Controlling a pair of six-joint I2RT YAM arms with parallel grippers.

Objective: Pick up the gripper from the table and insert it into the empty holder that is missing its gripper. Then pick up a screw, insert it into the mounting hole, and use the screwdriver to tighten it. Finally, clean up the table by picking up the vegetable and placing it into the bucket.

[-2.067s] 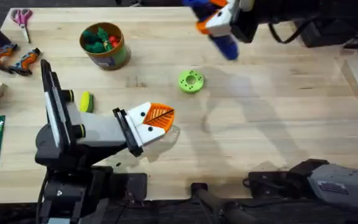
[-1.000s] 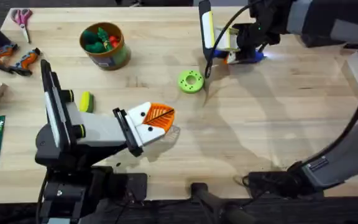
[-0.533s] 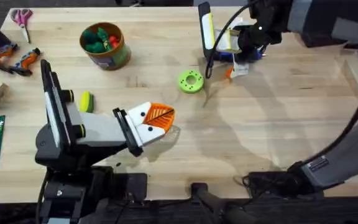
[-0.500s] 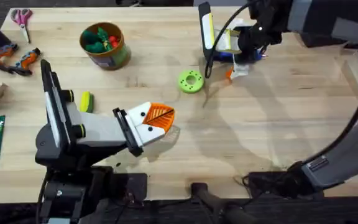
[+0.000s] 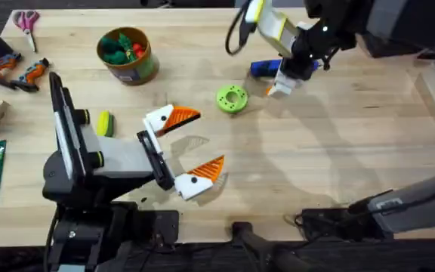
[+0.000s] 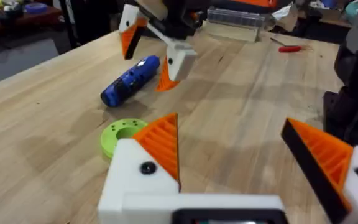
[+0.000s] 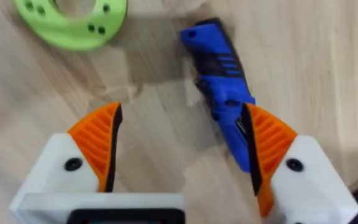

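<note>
Overhead: right gripper point(image 5: 282, 78) sits at the far side of the light plank-grain wooden worktop point(image 5: 338, 151), jaws spread wide, empty, just over the bright blue pen-shaped screwdriver point(image 5: 263, 68), which lies flat near the lime-green plastic ring point(image 5: 232, 99). Left gripper point(image 5: 181, 147) near the front edge, jaws wide, holding nothing. Small yellow-green toy vegetable point(image 5: 105, 123) lies on the worktop beside the left arm; round tin bucket with green-and-tan label point(image 5: 128, 55) far left, pink-handled scissors point(image 5: 26, 21) in the far corner.

Left wrist: screwdriver point(image 6: 130, 80) on bare wood, right gripper point(image 6: 148, 51) above it. Cluttered room behind, red tool point(image 6: 289, 48) on the far worktop.

Right wrist: screwdriver point(image 7: 221, 84) runs lengthwise beside one orange ribbed pad point(image 7: 267, 140), its lower part between the two, ring point(image 7: 71, 23) beyond.

Judgement: step is releasing the screwdriver. Keep the right jaws open and withdraw, leaving the screwdriver on the worktop.
</note>
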